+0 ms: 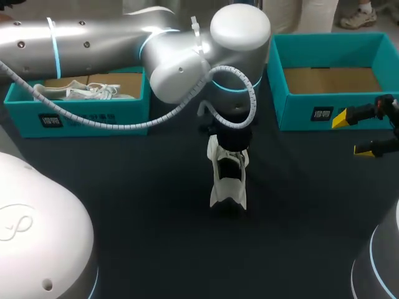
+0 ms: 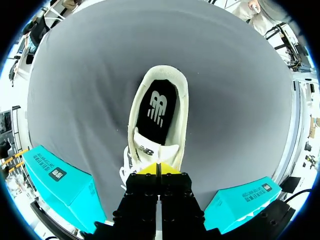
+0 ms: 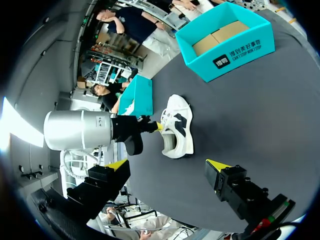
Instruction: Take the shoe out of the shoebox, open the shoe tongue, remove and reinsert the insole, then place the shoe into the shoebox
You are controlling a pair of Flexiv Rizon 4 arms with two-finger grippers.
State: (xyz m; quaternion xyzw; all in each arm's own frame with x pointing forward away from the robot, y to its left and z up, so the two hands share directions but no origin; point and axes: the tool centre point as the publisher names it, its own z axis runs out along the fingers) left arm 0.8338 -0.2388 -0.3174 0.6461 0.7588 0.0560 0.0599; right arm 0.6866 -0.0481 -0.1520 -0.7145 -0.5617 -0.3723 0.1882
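A white shoe (image 1: 228,182) with black trim lies on the dark table (image 1: 143,187) in the middle, its heel towards the front edge. Its black insole (image 2: 159,106) shows inside the opening. My left arm comes across from the left, and my left gripper (image 1: 229,154) is shut on the shoe's tongue (image 2: 149,150), its yellow tips pressed together (image 2: 158,168). My right gripper (image 1: 365,132) hangs open at the right edge, beside the empty teal shoebox (image 1: 330,112). In the right wrist view the shoe (image 3: 177,127) lies well ahead of the open right gripper (image 3: 167,165).
A second teal shoebox (image 1: 81,118) at the back left holds another white shoe (image 1: 87,92). The empty box stands at the back right, with bare table between the two boxes and in front of the shoe.
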